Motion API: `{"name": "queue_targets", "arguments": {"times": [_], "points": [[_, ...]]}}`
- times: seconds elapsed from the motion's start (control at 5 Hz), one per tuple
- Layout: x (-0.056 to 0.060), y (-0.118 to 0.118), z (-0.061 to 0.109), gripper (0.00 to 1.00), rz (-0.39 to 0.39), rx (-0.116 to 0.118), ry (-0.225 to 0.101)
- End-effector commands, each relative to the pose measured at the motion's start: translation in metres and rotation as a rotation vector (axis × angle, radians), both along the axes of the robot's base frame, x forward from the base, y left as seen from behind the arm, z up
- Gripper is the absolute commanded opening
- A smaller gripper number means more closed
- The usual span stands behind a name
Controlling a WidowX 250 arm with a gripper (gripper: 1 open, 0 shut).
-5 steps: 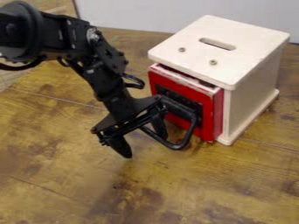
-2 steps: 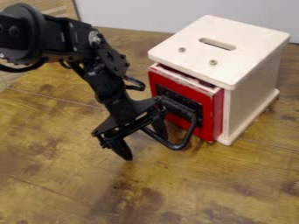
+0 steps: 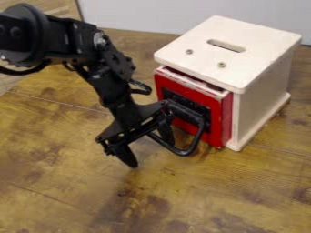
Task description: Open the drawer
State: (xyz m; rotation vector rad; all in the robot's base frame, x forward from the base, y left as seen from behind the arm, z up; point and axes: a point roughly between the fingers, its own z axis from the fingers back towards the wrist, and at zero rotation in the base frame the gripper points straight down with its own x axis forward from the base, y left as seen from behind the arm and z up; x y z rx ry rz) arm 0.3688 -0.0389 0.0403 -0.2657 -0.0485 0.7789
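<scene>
Your black robot arm (image 3: 104,64) enters from the upper left, bends at a jointed elbow and slopes down to the right, towards the middle of the brown, wood-grained bench (image 3: 73,191). At its end, the black, angular hand (image 3: 148,144) is low over the bench, just in front of the drawer. Its fingers are spread, with a gap between them; one dark fingertip points down near the bench surface, and another part reaches right, towards the handle. You cannot tell from this view whether the hand touches the handle.

The red-fronted drawer with a black panel (image 3: 195,104) sits in a cream-white, cubic box (image 3: 261,91) near the far right part of the bench. The drawer's front faces left and towards you, and its red top edge shows beneath the box's overhanging cream top. A large, black, rounded loop handle (image 3: 191,148) stands out from the panel, its curved end low and close to the hand.

The cream top has a dark oblong slot (image 3: 226,45) and two small, round, metallic screw heads (image 3: 223,65) nearer the drawer side. Behind the bench is a pale wall (image 3: 145,14).
</scene>
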Motion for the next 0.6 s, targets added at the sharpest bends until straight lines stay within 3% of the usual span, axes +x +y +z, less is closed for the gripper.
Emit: {"name": "queue_targets", "arguments": {"times": [0.0, 0.4], "points": [[0.0062, -0.0017, 0.0172, 1.00, -0.005, 0.011, -0.034], [0.0095, -0.0014, 0.0197, 1.00, 0.021, 0.016, -0.024]]}}
